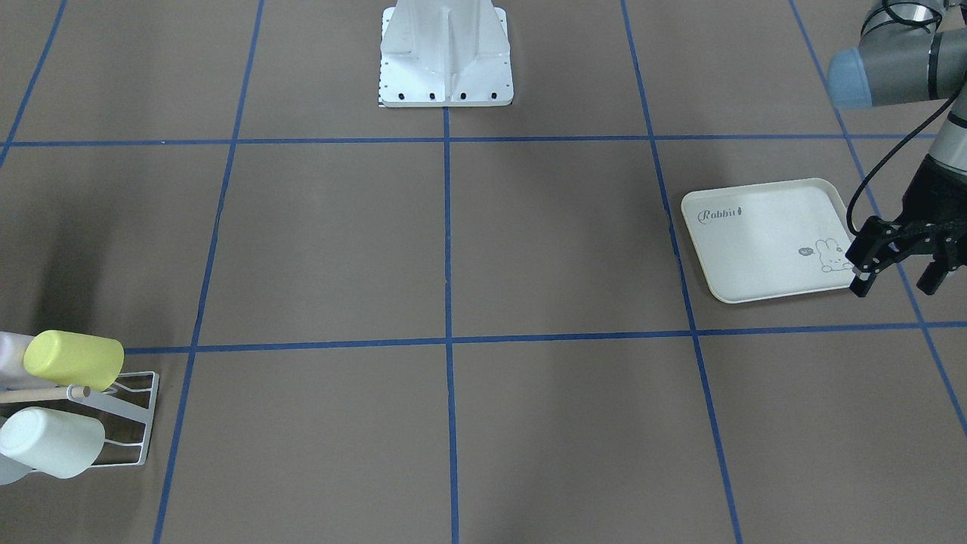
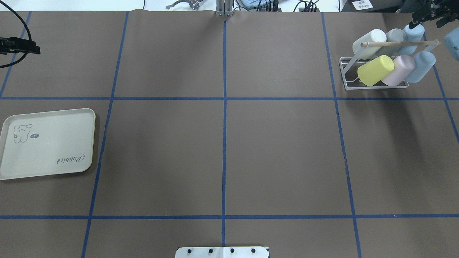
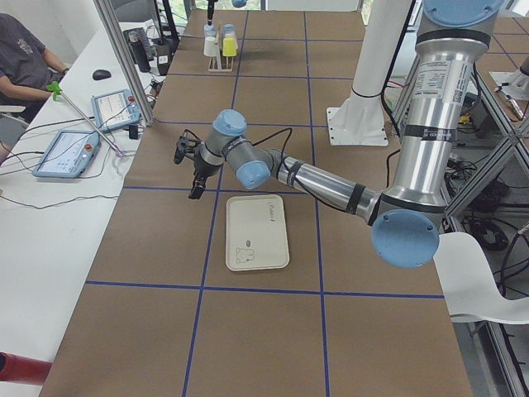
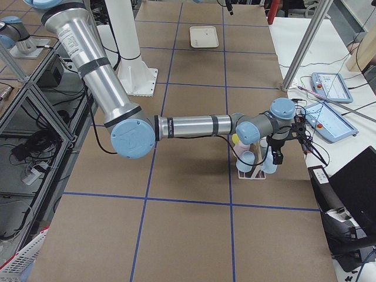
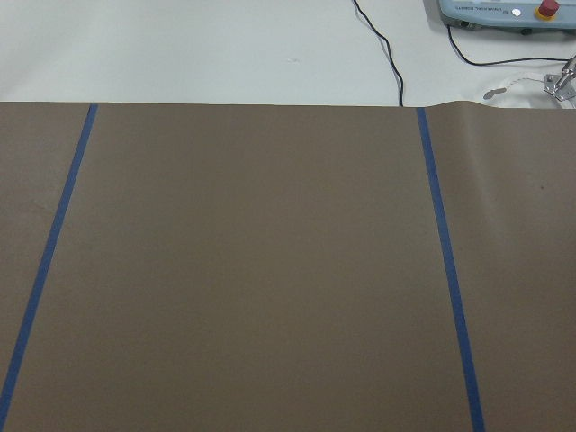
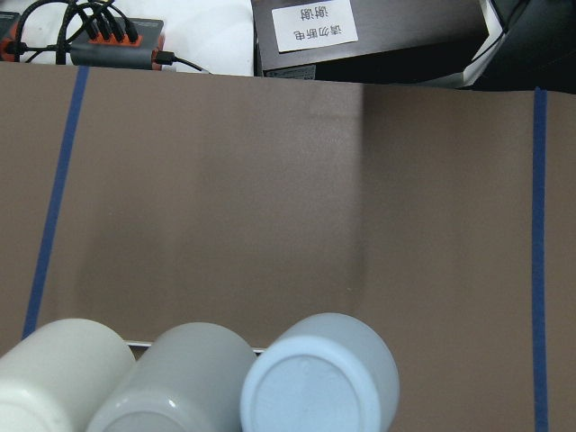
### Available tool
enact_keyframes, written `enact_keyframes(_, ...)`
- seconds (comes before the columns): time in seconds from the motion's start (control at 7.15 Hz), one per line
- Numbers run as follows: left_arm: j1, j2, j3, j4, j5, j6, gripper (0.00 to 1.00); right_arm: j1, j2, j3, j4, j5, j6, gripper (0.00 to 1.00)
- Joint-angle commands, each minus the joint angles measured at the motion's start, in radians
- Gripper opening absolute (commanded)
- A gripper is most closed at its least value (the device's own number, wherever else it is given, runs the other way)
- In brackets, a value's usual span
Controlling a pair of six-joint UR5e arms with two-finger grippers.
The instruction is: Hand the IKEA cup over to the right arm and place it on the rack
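Note:
The white wire rack (image 2: 376, 86) with its wooden dowel (image 2: 398, 43) stands at the far right of the table and holds several cups upside down. Among them are a yellow cup (image 2: 374, 70), a pink one (image 2: 403, 68) and a light blue cup (image 2: 414, 32) at the back corner. That light blue cup's base (image 6: 319, 373) shows at the bottom of the right wrist view. My right gripper (image 2: 428, 18) hovers just beyond it, open and empty. My left gripper (image 1: 897, 281) hangs open and empty off the corner of the cream tray (image 1: 763, 242).
The cream "Rabbit" tray (image 2: 46, 143) lies bare at the left side of the table. The robot's white base (image 1: 446, 60) stands at the near middle edge. A person (image 3: 25, 62) sits at a side desk with teach pendants (image 3: 70, 149) and cables beyond the table's far edge.

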Motion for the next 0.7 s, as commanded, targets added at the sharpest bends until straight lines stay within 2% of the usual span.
enact_keyframes(0.0,-0.026,0.033,-0.009,0.011,-0.039,0.046,1.0,0.016,0.005,0.04,-0.028,0.01,0.001,0.98)
enact_keyframes(0.14,-0.052,0.069,-0.012,0.031,-0.041,0.235,1.0,0.045,-0.004,0.098,-0.122,0.018,-0.011,0.98)
enact_keyframes(0.28,-0.077,0.077,-0.018,0.115,-0.058,0.369,1.0,0.064,-0.076,0.217,-0.194,0.024,-0.015,0.98)
enact_keyframes(0.56,-0.218,0.073,0.0,0.311,-0.247,0.584,1.0,0.078,-0.255,0.394,-0.201,0.024,-0.015,0.98)
